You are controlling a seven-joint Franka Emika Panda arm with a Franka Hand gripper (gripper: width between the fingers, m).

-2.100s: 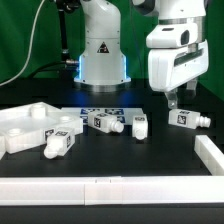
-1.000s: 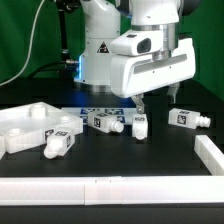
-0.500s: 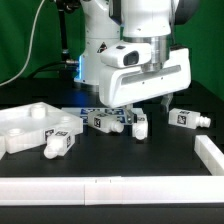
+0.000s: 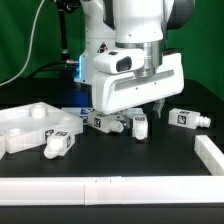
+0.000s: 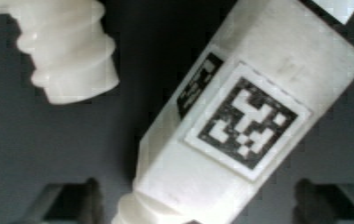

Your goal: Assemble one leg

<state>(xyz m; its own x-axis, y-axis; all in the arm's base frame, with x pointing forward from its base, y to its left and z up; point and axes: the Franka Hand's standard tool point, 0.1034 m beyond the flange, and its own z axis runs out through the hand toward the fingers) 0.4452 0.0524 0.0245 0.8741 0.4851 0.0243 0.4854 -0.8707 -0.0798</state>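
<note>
Just over a leg (image 5: 227, 110), tool (image 5: 195, 203) agape.

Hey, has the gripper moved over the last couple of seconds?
Yes. The gripper has swung toward the exterior view's left and dropped lower, from above the rightmost leg to over the neighbouring leg.

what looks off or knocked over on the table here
Nothing looks broken or spilled. The legs lie on their sides at mixed angles, as loose parts would; the leg under the open gripper sits skewed to the jaws.
</note>
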